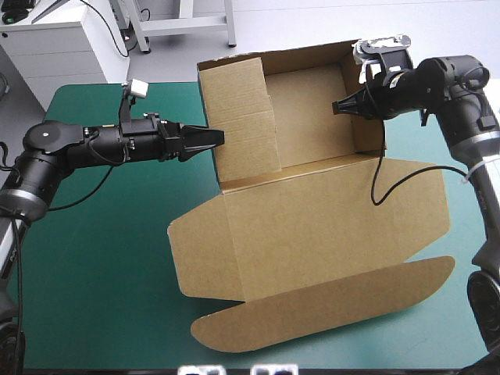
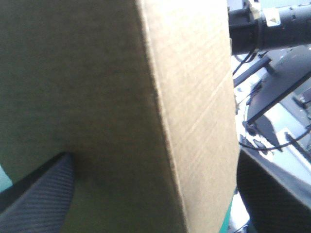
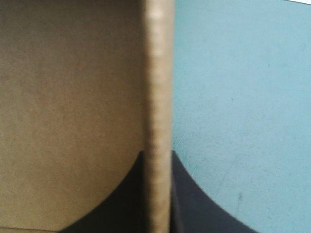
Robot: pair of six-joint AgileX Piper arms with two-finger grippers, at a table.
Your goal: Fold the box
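Box (image 1: 312, 226): lying with its long axis running 9 to 3 o'clock, the lid pointing to 6.
Left gripper (image 1: 222, 137): fingers standing spread at the 9 o'clock wall.
Right gripper (image 1: 337, 106): pinching the 3 o'clock wall.

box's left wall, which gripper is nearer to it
Left. The left gripper straddles that wall, jaws apart; the right gripper is across the tray, clamped on the opposite wall.

Left arm (image 1: 86, 144) reaches in level, wrist straight; left gripper (image 1: 219, 138) stands with fingers parted wide. Right arm (image 1: 469, 117) bends in from the right; right gripper (image 1: 337, 106) pinches the box (image 1: 328, 226) wall, fingers all but closed.
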